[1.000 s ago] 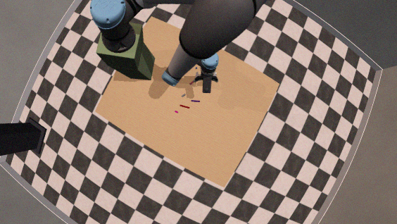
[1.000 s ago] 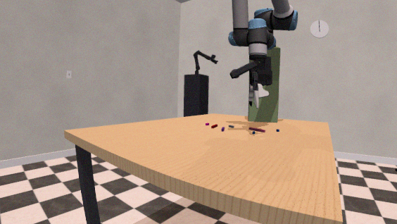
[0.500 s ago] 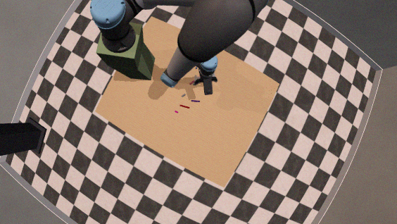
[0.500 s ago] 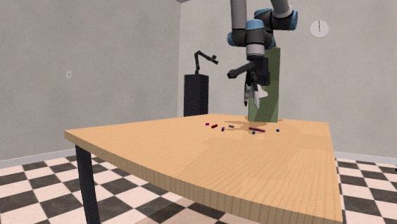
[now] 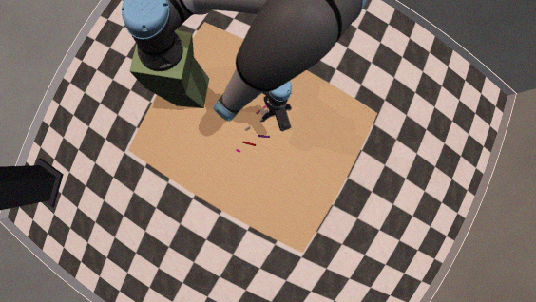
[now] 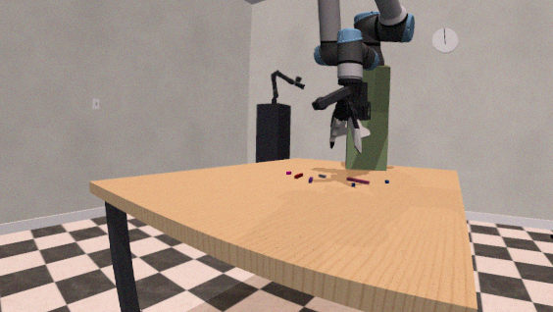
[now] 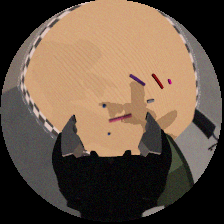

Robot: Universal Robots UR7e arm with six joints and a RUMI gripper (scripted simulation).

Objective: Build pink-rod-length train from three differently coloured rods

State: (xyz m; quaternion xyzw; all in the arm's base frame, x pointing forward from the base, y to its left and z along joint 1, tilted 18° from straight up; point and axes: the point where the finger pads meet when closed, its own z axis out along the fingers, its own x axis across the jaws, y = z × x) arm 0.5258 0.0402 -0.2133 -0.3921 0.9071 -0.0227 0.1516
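Wrist view: our gripper (image 5: 276,111) (image 6: 346,142) (image 7: 110,114) above the scattered rods

With its fingers spread wide and nothing between them, our gripper hangs over the table (image 5: 228,190) (image 6: 294,216) (image 7: 75,65). We take the pink rod (image 6: 358,181) (image 7: 120,118) as landmark — it lies flat, a small blue rod (image 6: 353,184) (image 7: 104,105) and another dark blue piece (image 6: 386,182) (image 7: 109,133) on opposite sides of it. Near it lies the grey rod (image 5: 247,128) (image 6: 322,176) (image 7: 150,101); farther off, the purple rod (image 5: 264,136) (image 6: 310,180) (image 7: 137,80), red rod (image 5: 249,143) (image 6: 298,176) (image 7: 158,81) and magenta rod (image 5: 238,151) (image 6: 288,173) (image 7: 170,81) lie apart.

In these views I can read no text, no label, no brand and no number. The wall clock (image 6: 445,40) has a face too small to read.
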